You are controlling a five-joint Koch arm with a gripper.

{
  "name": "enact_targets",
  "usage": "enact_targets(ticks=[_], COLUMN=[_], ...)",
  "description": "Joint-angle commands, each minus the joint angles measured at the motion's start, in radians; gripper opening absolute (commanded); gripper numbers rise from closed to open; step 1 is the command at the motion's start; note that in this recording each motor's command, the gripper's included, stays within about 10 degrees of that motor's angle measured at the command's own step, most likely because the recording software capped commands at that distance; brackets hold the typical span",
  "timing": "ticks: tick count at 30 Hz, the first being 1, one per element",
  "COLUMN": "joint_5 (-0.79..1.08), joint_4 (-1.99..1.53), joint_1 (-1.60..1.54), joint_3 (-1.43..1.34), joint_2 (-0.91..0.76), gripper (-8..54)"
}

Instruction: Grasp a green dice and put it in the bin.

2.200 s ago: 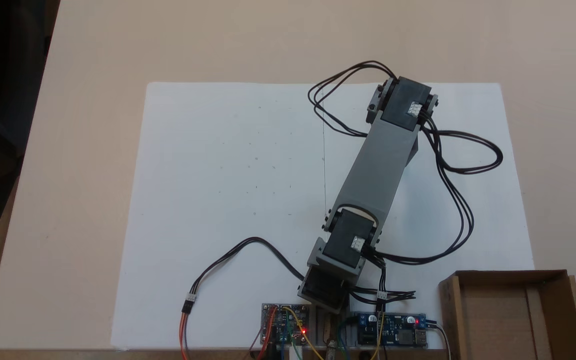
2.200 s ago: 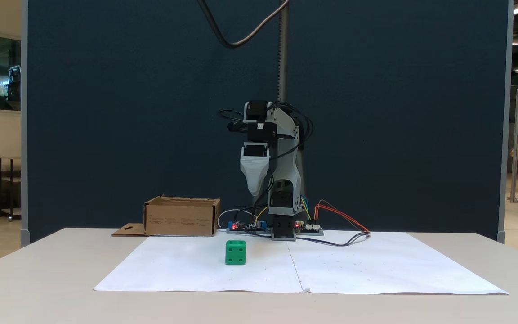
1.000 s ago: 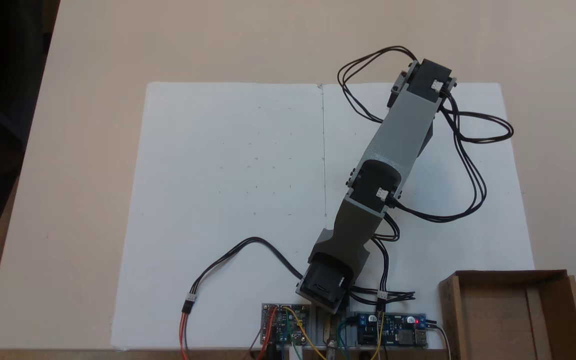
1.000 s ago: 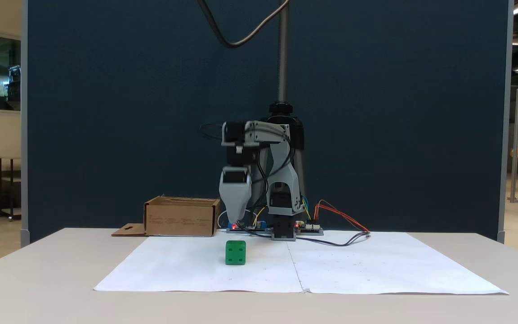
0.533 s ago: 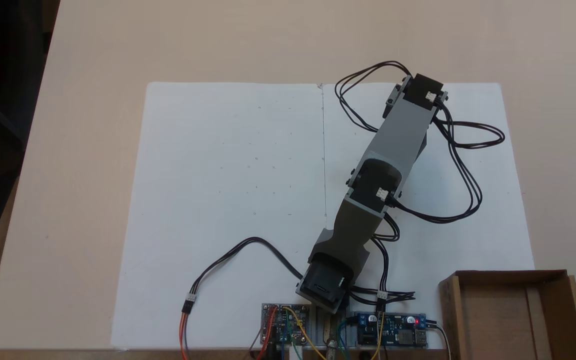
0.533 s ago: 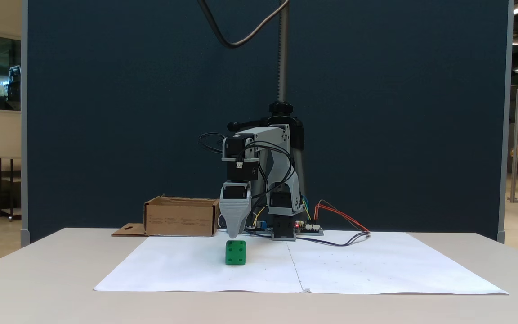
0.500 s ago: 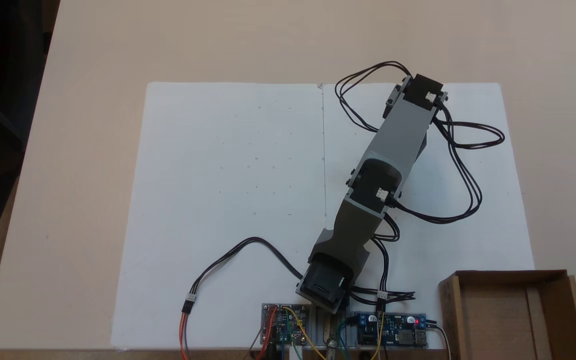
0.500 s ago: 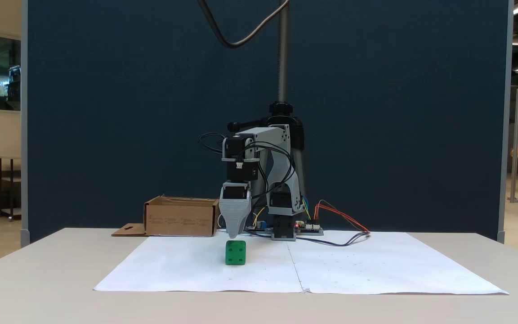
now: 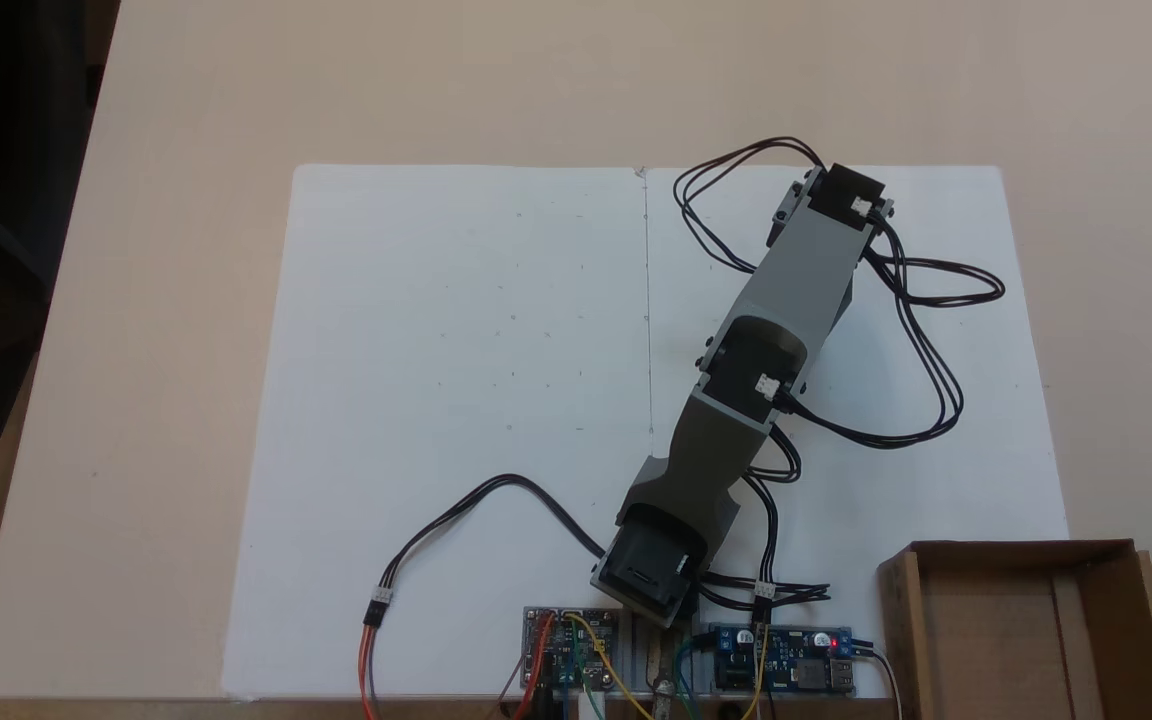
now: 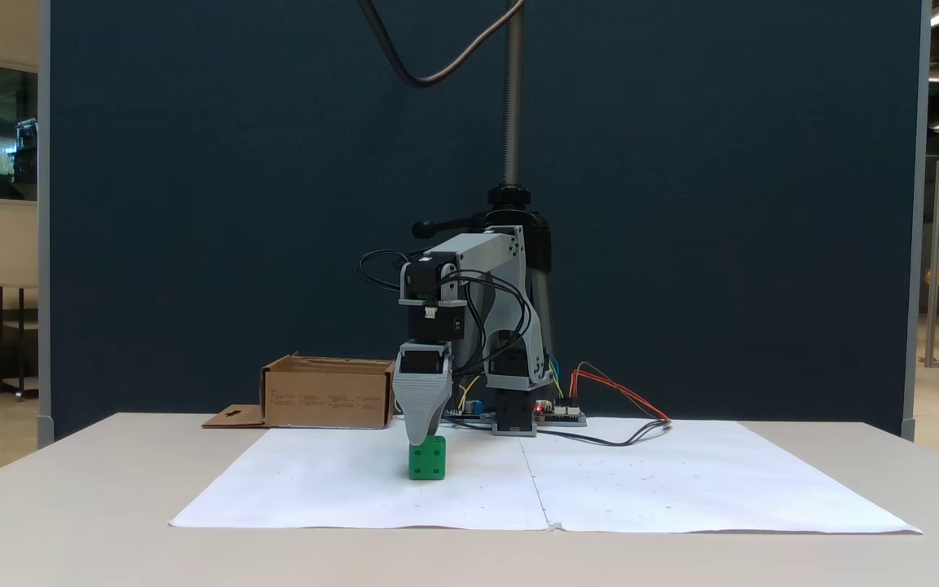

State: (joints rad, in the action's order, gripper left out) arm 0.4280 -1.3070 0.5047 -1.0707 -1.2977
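Observation:
The green dice [image 10: 427,461] sits on the white paper, seen from the front in a fixed view. My gripper [image 10: 423,439] points straight down over it as one grey wedge, and its tip overlaps the dice's top edge. Only one tip shows, so its state is unclear. From above in a fixed view, the arm [image 9: 786,300] stretches to the upper right and covers the dice and the jaws. The bin [image 9: 1021,625] is a brown cardboard box at the lower right there, and it stands behind and left of the dice as the bin [image 10: 329,393] in the front view.
A white paper sheet [image 9: 456,350] covers the middle of the table. Circuit boards [image 9: 571,645] with coloured wires sit beside the arm's base. Black cables [image 9: 936,330] loop off the arm to the right. A dark blue partition [image 10: 192,204] stands behind the table.
The gripper has come down from well above the table to the dice's top. The wrist has drawn slightly inward over the paper. The dice has not moved.

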Motion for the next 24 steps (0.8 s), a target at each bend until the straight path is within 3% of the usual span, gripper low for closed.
enact_targets(ticks=[1,24], joint_5=[0.103,0.19], joint_4=[0.023,0.212], joint_1=[0.011,0.018], joint_3=[0.0,-0.13], joint_2=[-0.02,-0.012], gripper=[44.2,43.8])
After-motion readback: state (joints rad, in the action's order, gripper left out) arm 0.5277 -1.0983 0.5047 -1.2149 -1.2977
